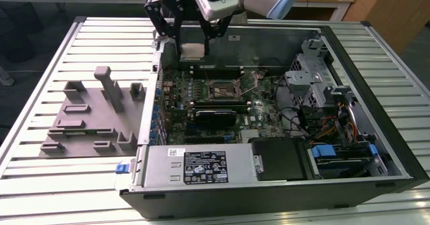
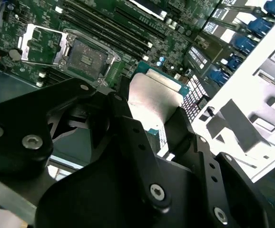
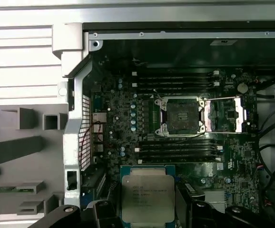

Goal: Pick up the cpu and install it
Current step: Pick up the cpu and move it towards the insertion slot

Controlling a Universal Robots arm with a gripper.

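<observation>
Gripping the cpu [image 3: 148,192] by its edges, your gripper [image 1: 191,49] hangs apart from the open socket [image 3: 181,115]; align it squarely.

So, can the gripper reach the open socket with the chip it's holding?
Probably yes: the gripper, shut on the chip, hangs over the board, and the socket lies uncovered, its clamp frame swung aside, nothing standing between them.

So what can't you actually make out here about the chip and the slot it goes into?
- The cpu underside: it faces away from the camera in both wrist views.
- One cpu edge: cut off by the picture's edge in the first wrist view.
- The socket contacts: too small to tell.
- Where the gripper grips the cpu's sides: its own fingers cover that in the second wrist view.
</observation>
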